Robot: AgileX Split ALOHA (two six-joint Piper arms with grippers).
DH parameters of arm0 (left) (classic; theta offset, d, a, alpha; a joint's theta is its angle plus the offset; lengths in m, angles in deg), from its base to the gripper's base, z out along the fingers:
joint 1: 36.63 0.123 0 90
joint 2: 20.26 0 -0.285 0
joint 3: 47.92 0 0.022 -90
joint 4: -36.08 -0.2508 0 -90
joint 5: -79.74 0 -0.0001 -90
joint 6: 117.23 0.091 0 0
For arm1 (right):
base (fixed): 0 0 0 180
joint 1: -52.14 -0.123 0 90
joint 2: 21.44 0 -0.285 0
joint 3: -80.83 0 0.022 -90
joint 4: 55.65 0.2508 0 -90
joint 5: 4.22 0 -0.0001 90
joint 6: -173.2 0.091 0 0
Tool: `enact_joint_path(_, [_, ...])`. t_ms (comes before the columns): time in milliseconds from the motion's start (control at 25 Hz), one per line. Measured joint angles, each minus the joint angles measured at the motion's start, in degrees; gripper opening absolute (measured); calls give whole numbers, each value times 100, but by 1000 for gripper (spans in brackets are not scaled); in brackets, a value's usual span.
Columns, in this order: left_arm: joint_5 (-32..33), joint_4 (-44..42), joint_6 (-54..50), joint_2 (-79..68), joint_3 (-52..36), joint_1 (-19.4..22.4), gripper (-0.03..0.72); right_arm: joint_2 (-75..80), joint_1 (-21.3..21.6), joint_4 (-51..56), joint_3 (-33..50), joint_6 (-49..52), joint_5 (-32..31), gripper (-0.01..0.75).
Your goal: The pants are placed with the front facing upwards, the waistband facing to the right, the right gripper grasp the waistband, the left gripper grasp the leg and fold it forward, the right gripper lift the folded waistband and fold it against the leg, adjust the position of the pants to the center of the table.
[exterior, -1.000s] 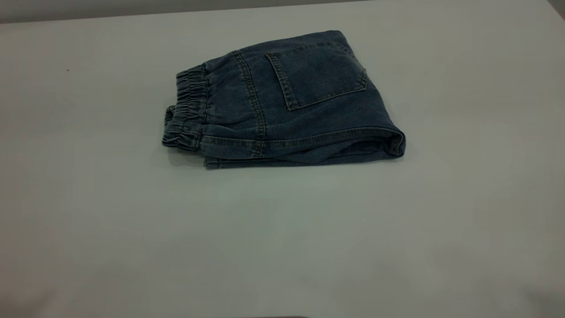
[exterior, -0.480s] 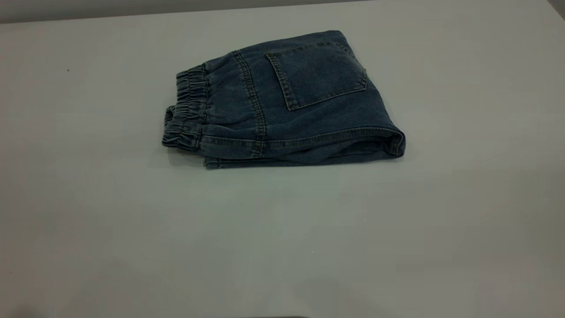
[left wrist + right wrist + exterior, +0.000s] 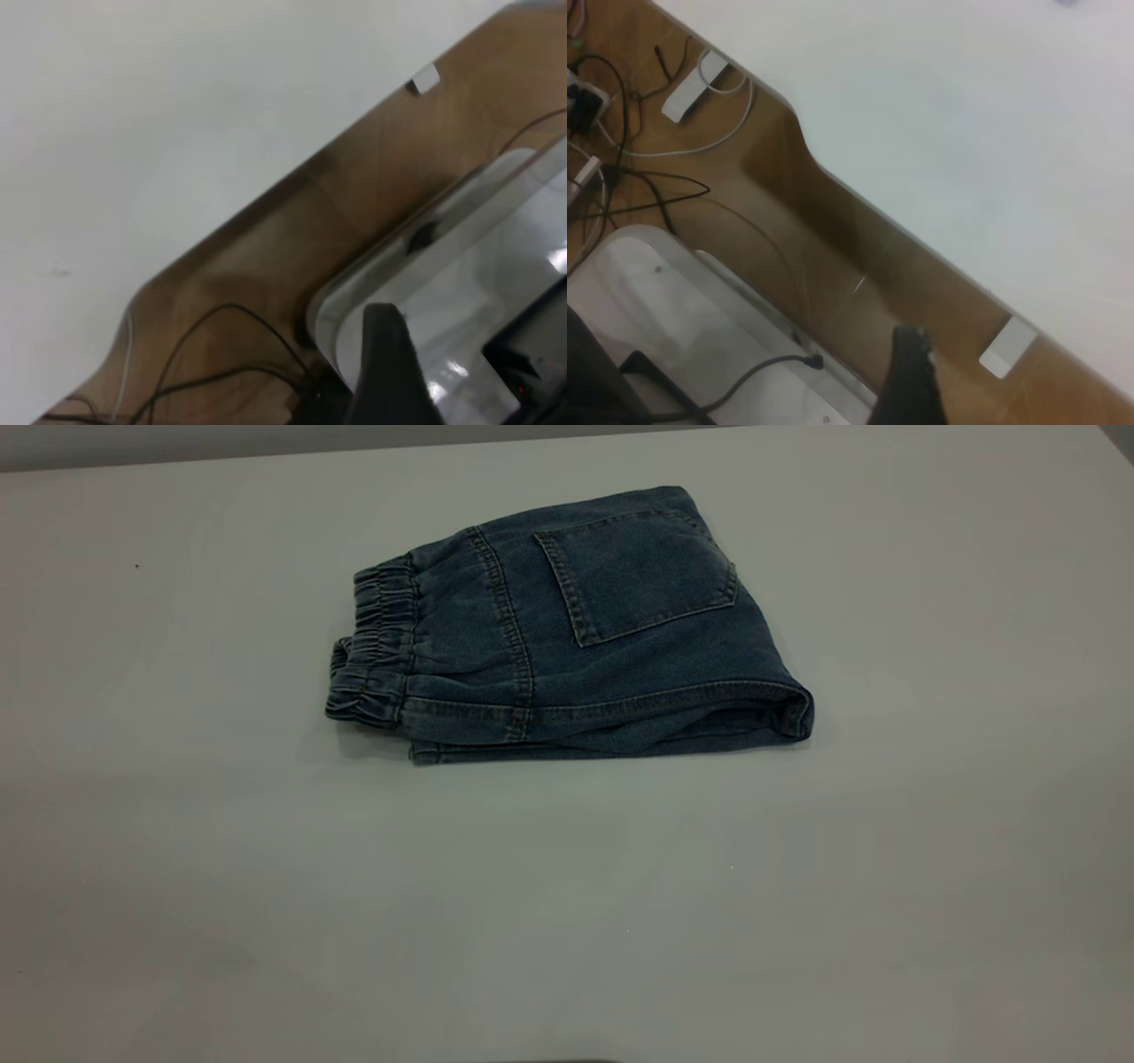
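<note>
Wrist views show each arm pulled back past the edge of the table (image 3: 177, 133), over a wooden floor with cables; only one dark finger of the left gripper (image 3: 390, 372) and one speckled finger of the right gripper (image 3: 908, 381) show, so whether either is apart or together cannot be told. Neither appears in the exterior view. There the pants (image 3: 576, 633) lie folded, pocket side up, toward the far middle of the table, waistband (image 3: 376, 646) pointing left. Soft, light denim should bunch rather than slide; the thick waistband or the folded right edge looks the surest hold. The legs are probably tucked underneath, hidden.
</note>
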Motion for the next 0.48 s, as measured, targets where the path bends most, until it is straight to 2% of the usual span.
enact_joint_path(480, [22,-20,10,336,-23,0,427,0,0,5,0,0,0,503])
